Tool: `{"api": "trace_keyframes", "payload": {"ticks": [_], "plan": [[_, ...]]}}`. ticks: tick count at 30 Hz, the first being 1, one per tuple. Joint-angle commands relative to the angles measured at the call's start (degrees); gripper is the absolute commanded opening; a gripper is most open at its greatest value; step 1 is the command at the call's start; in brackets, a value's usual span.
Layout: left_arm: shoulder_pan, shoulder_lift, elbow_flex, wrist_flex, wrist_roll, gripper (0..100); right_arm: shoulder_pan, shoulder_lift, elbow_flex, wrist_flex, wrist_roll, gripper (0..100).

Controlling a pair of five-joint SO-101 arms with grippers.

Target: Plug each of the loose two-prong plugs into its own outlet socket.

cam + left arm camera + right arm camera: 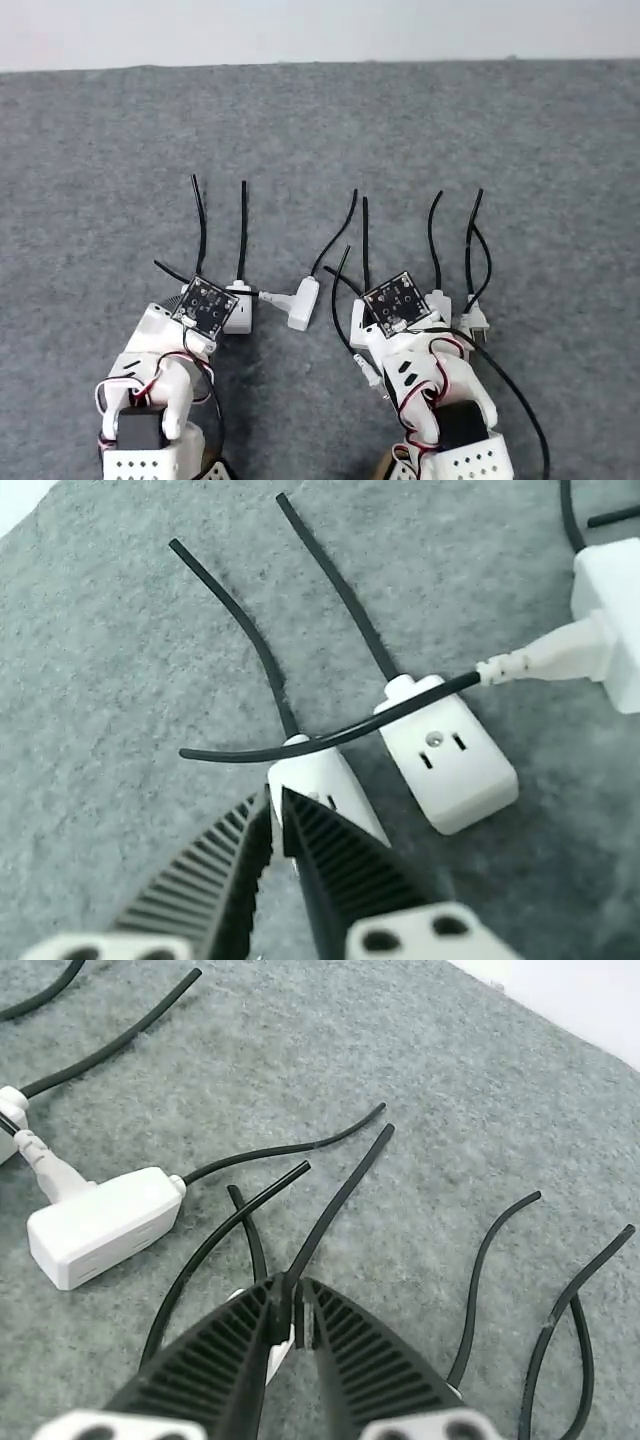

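Several white outlet sockets with short black cords lie in a row on the grey carpet. One socket [304, 301] has a white plug [272, 295] in it, also seen as the plug [560, 655] and socket [100, 1225]. A free socket [452, 767] shows its slots. My left gripper [276, 802] is shut and empty, tips just over another socket [325, 778]. A loose two-prong plug [476, 322] lies right of the rightmost socket [438, 304]. My right gripper [291, 1300] is shut above a socket [358, 322], whose cord [335, 1200] runs out from under the tips.
Black cord ends [199, 215] fan out toward the far side of the carpet [320, 130]. A thin black cord [330, 738] crosses just ahead of my left fingertips. A small white piece [369, 371] lies under the right arm. Open carpet lies beyond the cords.
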Motion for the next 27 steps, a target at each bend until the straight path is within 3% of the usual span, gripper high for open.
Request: {"api": "trace_keyframes", "payload": {"ticks": [1,8,27], "plan": [[-0.4,-0.8,-0.5,-1.5,-0.3,9,0.0,0.0,0.9,0.0,-0.2,2.0],[-0.6,-0.8,-0.5,-1.3,-0.2,24,0.0,0.0,0.9,0.0,-0.2,2.0],[-0.8,-0.8,-0.5,-1.3,-0.2,24,0.0,0.0,0.9,-0.1,-0.2,2.0]]}}
